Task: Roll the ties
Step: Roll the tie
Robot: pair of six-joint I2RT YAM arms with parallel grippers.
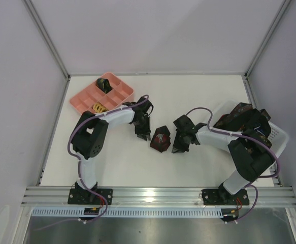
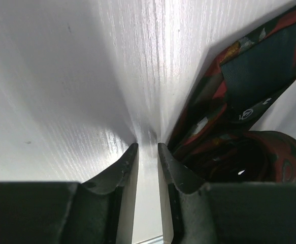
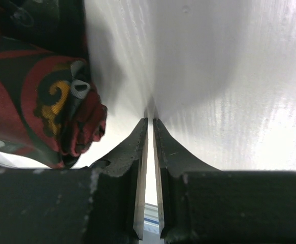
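A dark tie with red-orange patterning [image 1: 160,139] lies rolled up on the white table between my two grippers. My left gripper [image 1: 143,135] stands just to its left, fingertips down on the table. In the left wrist view the jaws [image 2: 148,146] show a narrow empty gap, and the tie [image 2: 239,152] lies outside the right finger with its pointed end lying flat on the table. My right gripper [image 1: 179,148] stands just right of the roll. In the right wrist view its jaws [image 3: 150,120] are almost together with nothing between them, and the tie [image 3: 36,101] sits off to the left.
A pink compartment tray [image 1: 84,99] sits at the back left with a dark rolled tie [image 1: 104,84] and a yellow-patterned one [image 1: 98,108] in it. A white mesh basket [image 1: 278,134] at the right holds more ties [image 1: 239,116], partly under the right arm.
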